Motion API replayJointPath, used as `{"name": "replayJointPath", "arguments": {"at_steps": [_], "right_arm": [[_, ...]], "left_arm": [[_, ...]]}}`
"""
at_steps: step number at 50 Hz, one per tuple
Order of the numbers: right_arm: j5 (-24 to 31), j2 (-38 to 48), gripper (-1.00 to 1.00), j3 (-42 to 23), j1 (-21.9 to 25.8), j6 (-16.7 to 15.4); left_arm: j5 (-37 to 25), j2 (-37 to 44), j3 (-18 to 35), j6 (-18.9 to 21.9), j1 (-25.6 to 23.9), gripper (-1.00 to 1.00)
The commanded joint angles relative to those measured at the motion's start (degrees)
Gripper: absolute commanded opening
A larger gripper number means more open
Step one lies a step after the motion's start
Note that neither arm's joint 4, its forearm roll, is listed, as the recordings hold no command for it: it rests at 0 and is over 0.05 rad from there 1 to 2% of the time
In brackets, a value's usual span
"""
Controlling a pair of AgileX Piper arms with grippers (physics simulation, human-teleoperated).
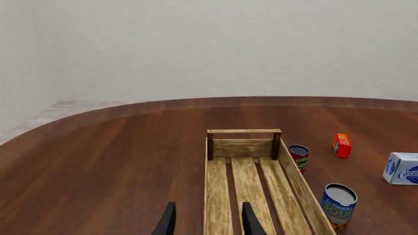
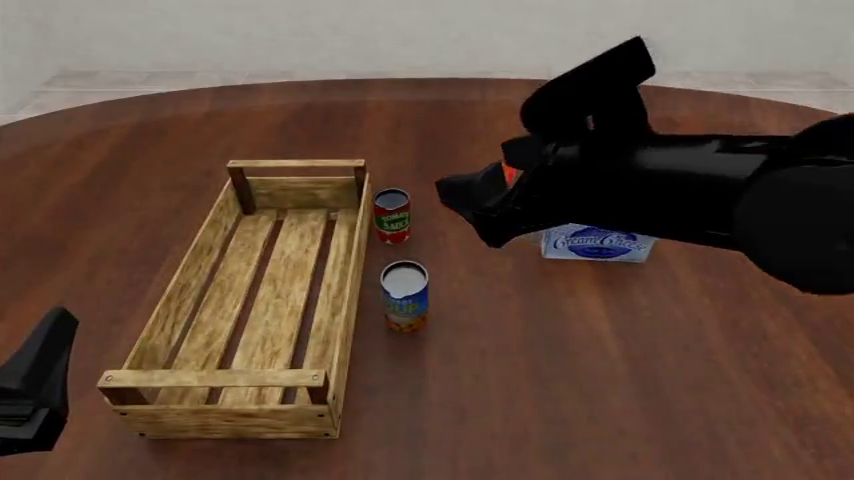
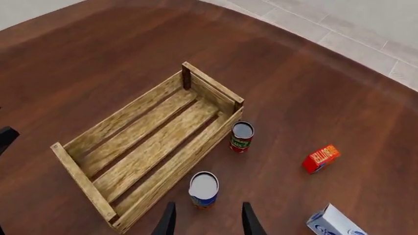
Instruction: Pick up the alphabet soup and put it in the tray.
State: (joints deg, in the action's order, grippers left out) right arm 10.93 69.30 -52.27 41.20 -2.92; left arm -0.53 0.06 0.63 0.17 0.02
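Alphabet soup stands upright on the table, just beside the tray's right long wall, outside it, about mid-length. Red-and-green can is upright further along the same wall, near the far corner; the two cans are apart.

Right wrist view sees what the front view hides: the right gripper has both fingers spread, with the soup can's silvery top lined up in the gap just beyond the tips, no contact. It also shows the whole small red box, which the front view mostly blocks behind the arm. Front view only shows the right arm as a dark mass reaching in from the right, above the table, covering part of the cream cheese box.

Left wrist view: left gripper also spread, nothing between the fingers, straddling the tray's near-left wall from above and looking down its length. In the front view, just a dark piece of the left arm shows at the lower left edge, left of the tray's near end.
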Motion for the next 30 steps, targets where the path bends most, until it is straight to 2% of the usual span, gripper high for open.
{"name": "replayJointPath", "arguments": {"at_steps": [1, 30], "right_arm": [[-2.2, 3.8, 1.0, -0.4, 0.0, 1.1], [-7.4, 12.1, 1.0, -0.9, -0.9, 3.1]], "left_arm": [[0.0, 0.0, -0.1, 0.0, 0.0, 1.0], [0.1, 0.0, -0.1, 0.0, 0.0, 1.0]]}}
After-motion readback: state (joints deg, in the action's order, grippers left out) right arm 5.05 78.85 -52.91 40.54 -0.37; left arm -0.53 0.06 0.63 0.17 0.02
